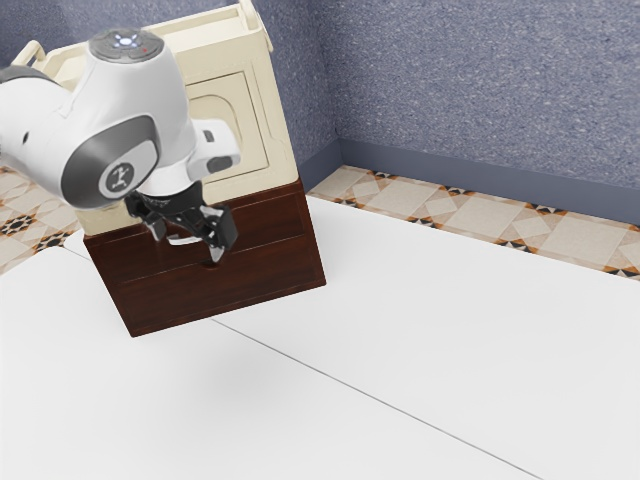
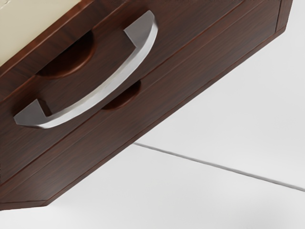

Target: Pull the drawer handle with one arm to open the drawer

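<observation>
The white tabletop (image 1: 450,350) lies nearest in the exterior view, with the arm (image 1: 130,90) reaching over it; the gripper (image 1: 188,243) hangs in front of the dark wooden part of the cabinet, its two fingers spread well apart, and I see no grip on anything; the curved silver handle (image 2: 95,97) runs across the upper drawer front (image 2: 181,28), in the space around those fingers, though whether either touches it I cannot tell.

The drawer looks shut, its front flush with the cabinet; the next move, I judge, is to settle around the bar and close before pulling straight out. If the fingers sit too high or shallow, they could slide off the smooth, bowed metal; pressing too deep could jam the tips against the wood; a pull out of line with the angled cabinet could bind the drawer or drag the whole piece across the table.

On the arm a round dark emblem (image 1: 120,178) carries a pale figure, with no word I can read; the lit disc (image 1: 125,43) bears no legible lettering; the cream upper cabinet (image 1: 255,130) has a moulded panel and no readable label; behind stand the patterned floor tiles (image 1: 430,215) and the speckled blue wall (image 1: 480,90).
</observation>
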